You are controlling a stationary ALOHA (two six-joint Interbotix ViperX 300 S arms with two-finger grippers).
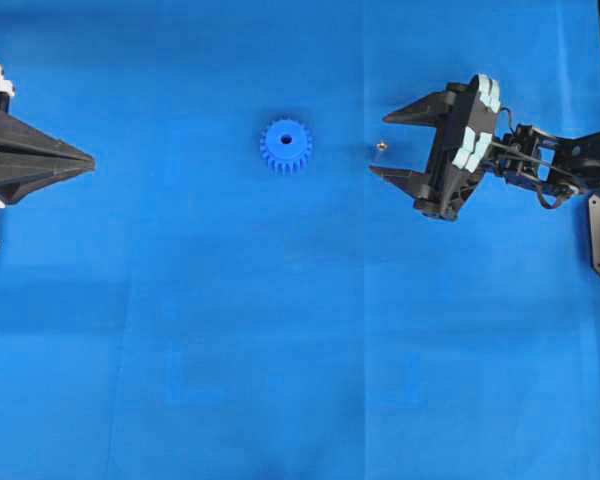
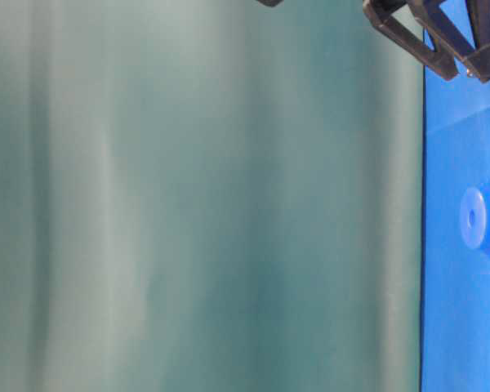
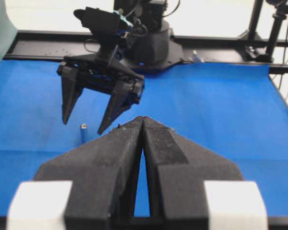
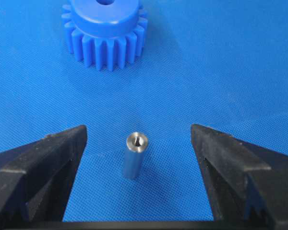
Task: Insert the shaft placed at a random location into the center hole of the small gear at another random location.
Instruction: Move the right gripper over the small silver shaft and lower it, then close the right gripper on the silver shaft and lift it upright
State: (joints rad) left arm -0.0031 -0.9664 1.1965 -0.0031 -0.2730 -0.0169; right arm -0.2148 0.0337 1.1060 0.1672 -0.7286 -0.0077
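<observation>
Between the wide-open right gripper (image 4: 138,143) jaws, the shaft (image 4: 133,155) stands ungrabbed, so the pickup and trip to the small gear (image 1: 285,146) are both left.

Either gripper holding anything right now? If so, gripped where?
Nothing is held. The right gripper is open, its fingers either side of the upright shaft with a gap on both sides. The left gripper is shut on nothing, far from the gear.
</observation>
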